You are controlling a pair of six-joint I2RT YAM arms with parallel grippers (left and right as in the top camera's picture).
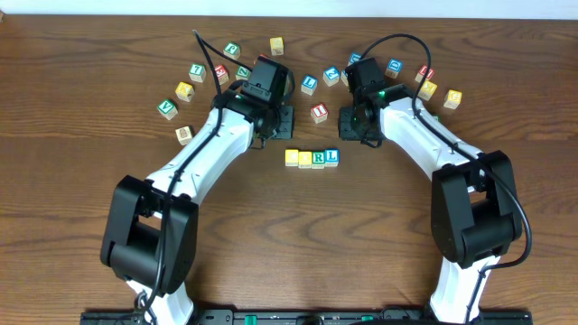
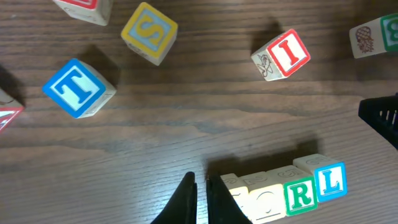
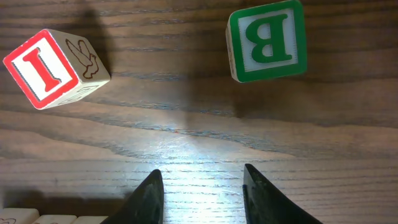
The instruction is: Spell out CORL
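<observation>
CORL row [image 1: 312, 158] is lying on the table [image 1: 90, 54] as four blocks set side by side in one touching line: two yellow-topped blocks, then the green R block [image 2: 300, 194], then the blue L block [image 2: 329, 180]. We are finding this row between the two grippers, slightly nearer the arm bases than either set of jaws.

On the left gripper [image 2: 199, 183], the jaws are standing clenched, with only a hairline slit between the tips, and they are grasping nothing. The yellow end of the row is sitting well below these tips, on the side facing the other arm. Ahead of these jaws and well apart from them, a red I block [image 2: 283, 55], a yellow S block [image 2: 149, 32] and a blue T block [image 2: 78, 88] are resting loose on the wood, each turned at its own angle.

On the right gripper [image 3: 202, 173], the jaws are standing released, with bare table showing in the gap. Ahead of them, a green B block [image 3: 267, 43] is lying toward one finger's side and the red I block toward the other, both clear of the fingers.
</observation>
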